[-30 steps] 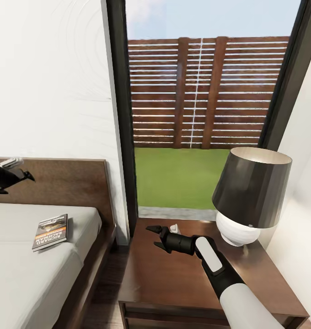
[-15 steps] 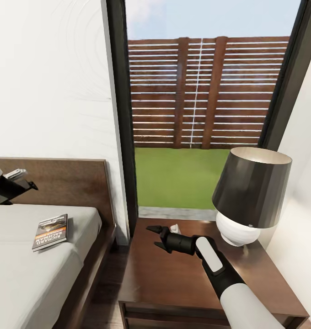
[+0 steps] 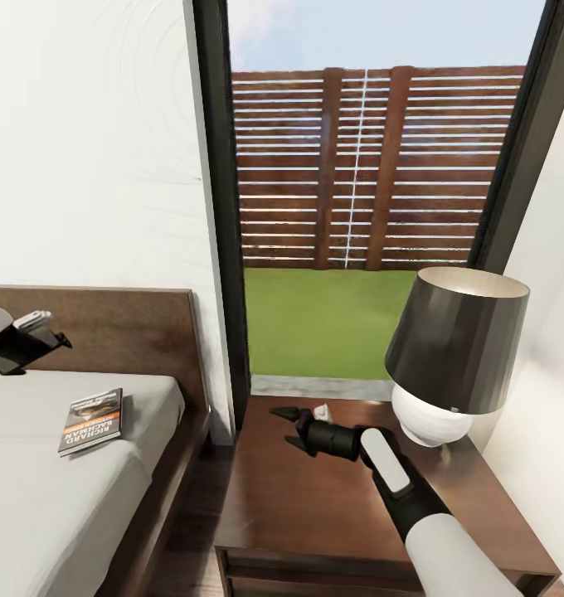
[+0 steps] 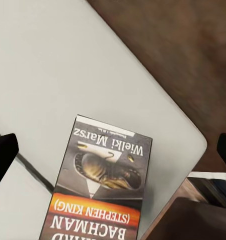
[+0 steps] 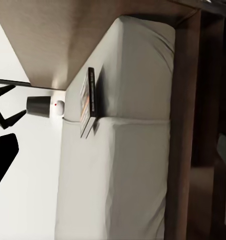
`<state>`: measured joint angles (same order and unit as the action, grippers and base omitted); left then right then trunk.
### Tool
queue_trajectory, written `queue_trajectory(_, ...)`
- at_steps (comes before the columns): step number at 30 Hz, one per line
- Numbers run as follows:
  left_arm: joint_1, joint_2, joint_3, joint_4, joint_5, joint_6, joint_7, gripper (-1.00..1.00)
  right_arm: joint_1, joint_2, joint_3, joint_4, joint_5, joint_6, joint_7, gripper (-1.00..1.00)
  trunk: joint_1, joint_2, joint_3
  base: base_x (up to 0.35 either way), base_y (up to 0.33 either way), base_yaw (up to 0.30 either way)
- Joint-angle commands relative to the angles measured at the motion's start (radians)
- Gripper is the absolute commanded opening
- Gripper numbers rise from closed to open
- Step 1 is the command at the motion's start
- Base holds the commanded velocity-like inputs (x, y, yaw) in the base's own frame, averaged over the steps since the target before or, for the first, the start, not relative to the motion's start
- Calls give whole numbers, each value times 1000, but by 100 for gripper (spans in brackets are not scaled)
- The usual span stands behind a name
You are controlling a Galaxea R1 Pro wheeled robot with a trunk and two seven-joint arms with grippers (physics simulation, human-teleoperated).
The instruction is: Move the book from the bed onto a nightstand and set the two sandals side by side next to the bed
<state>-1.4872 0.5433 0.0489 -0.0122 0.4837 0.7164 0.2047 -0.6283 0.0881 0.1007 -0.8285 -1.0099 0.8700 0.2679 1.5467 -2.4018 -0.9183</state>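
My left tool hovers open above the bed, short of the book lying flat on the mattress near the headboard. The book pickup is in hand; next I must lower onto the book. My right tool waits open over the nightstand surface.

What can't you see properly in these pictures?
- Book: in the left wrist view its lower part is cut off by the picture's edge.
- Nightstand: in the head view its front is cut off by the bottom edge.
- Left gripper: in the head view, too small to tell how its jaws stand.
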Motion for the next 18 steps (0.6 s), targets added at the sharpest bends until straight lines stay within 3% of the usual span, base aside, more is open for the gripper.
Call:
queue_trajectory(1, 1, 0, 5, -1, 10, 2, 10, 100, -1, -2, -1, -6, 7, 2, 11, 100, 0, 0, -1, 0, 0, 0)
queue_trajectory(14, 35, 1, 7, 1, 16, -37, 5, 100, -1, -23, -1, -36, 5, 3, 36, 100, 0, 0, -1, 0, 0, 0)
queue_trajectory(18, 40, 1, 9, 1, 57, -54, 4, 100, -1, -25, 0, -37, 4, 4, 55, 100, 0, 0, -1, 0, 0, 0)
